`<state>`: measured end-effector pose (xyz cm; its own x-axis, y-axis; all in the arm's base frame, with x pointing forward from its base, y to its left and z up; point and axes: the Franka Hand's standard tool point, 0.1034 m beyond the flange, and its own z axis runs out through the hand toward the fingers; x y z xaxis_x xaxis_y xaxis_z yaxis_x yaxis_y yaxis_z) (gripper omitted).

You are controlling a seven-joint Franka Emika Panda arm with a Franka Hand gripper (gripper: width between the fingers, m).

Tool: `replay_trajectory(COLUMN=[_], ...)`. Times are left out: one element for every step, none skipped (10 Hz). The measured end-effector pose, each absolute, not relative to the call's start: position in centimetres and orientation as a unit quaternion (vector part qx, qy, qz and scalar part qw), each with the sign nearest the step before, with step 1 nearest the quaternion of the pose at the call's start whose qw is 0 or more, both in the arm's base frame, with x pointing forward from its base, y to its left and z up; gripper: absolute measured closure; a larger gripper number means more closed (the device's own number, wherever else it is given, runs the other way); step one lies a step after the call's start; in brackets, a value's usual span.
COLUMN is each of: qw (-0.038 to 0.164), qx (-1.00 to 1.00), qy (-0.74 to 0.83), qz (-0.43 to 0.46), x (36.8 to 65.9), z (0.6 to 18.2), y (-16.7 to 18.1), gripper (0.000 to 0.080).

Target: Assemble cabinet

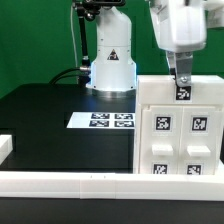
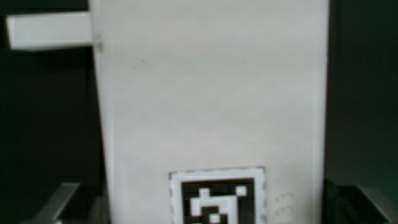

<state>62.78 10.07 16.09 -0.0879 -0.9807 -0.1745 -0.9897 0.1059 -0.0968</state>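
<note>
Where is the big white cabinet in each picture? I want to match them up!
Exterior view: the cabinet stands at the exterior view's right, against the long white rail, right under the gripper.
Wrist view: the cabinet fills the middle as a tall white face.
Not a shared landmark: the black-and-white tag near the cabinet's upper edge beside the gripper is probably not the tag in the wrist view.

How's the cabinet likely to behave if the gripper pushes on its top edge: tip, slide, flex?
The cabinet looks like a stiff, boxy white shell, so flex seems unlikely. It stands taller than wide, and the gripper sits at its top edge, so a sideways push there could tip it. Its smooth faces on the black table suggest it may slide first.
</note>
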Motion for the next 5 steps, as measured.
replay_trajectory(qw=[0.098, 0.097, 0.105, 0.114, 0.113], qx=[-0.648, -0.624, -0.578, -0.541, -0.541], qy=[0.755, 0.775, 0.809, 0.832, 0.832], qz=[0.026, 0.029, 0.035, 0.041, 0.041], x=[62.79, 62.81, 62.97, 63.14, 63.12], z=[16.09, 16.09, 16.11, 16.11, 16.08], y=[10.05, 10.03, 10.02, 9.98, 10.07], gripper=[0.0248, 0.0248, 0.0248, 0.0248, 0.0198])
